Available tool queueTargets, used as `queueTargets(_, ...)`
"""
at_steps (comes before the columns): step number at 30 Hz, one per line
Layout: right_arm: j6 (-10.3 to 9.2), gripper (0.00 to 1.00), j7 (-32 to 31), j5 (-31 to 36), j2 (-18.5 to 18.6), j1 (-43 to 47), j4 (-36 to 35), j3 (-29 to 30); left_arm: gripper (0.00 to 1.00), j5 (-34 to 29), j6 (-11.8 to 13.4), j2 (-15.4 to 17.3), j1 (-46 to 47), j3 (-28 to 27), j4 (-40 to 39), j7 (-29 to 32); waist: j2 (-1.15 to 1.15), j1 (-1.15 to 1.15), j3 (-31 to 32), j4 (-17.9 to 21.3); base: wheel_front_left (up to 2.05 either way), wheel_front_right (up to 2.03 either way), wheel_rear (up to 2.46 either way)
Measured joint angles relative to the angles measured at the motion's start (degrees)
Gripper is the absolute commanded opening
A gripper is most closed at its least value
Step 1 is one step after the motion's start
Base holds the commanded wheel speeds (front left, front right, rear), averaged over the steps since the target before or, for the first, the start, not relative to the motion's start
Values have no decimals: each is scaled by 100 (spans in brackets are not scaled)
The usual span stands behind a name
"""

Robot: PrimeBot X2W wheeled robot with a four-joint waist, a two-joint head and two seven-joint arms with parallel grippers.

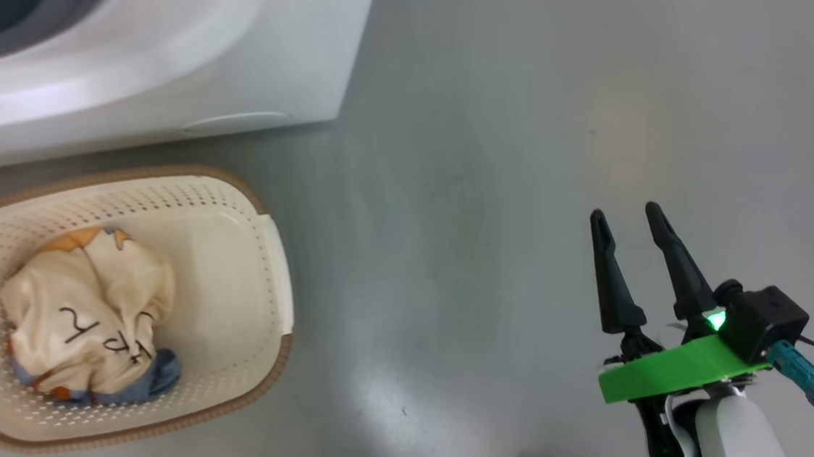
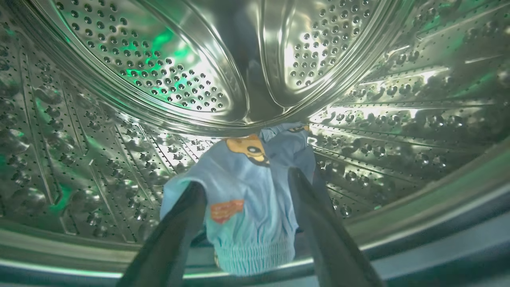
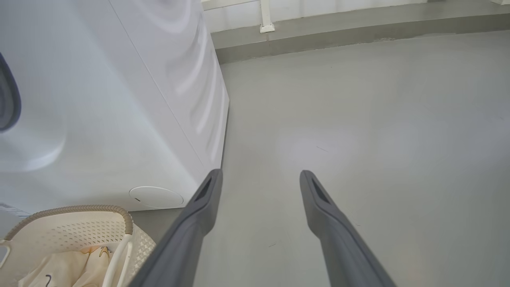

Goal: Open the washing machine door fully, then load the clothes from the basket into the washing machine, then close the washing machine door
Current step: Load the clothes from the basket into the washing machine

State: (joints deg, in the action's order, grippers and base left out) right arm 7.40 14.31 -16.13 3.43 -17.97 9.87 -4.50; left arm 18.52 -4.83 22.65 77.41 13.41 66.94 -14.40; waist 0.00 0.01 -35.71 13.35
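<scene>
The left gripper (image 2: 246,178) is reaching inside the steel drum (image 2: 119,59) of the washing machine (image 1: 211,46), with its two dark fingers (image 2: 175,239) standing wide apart. The blue garment (image 2: 255,223) with orange patches is lying bunched on the drum's floor between and just beyond those fingers, its ribbed hem pointing toward the near lip. The fingers are flanking the cloth rather than pinching it, and whether their inner faces are brushing its edges cannot be told. The right gripper (image 1: 625,211) is hovering over the bare grey floor (image 1: 468,190), well to the right of the machine, its jaws spread wide and holding nothing; the right wrist view is showing the same open fingertips (image 3: 215,179) with only floor between them. The basket (image 1: 250,281) is sitting on the floor just in front of the machine, on the left, and the cream garment (image 1: 88,312) with black print is lying crumpled in its left half, with a bit of blue cloth (image 1: 163,376) showing at its near edge.
</scene>
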Motion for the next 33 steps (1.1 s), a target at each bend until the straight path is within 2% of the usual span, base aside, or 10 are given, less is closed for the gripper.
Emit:
queueTargets(5,0,100,0,51,68,184,7,88,100,77,-58,-115,-689,10,-434,-24,0,0,262,-209,0,0,0)
queueTargets(12,0,100,-1,172,152,371,2,126,100,107,-29,-215,-1836,-45,-1539,-24,0,0,635,-506,0,0,0)
queueTargets(33,0,100,-163,240,164,907,-79,215,100,553,821,-504,-5472,-336,-4832,-14,0,0,1711,-1063,0,0,0)
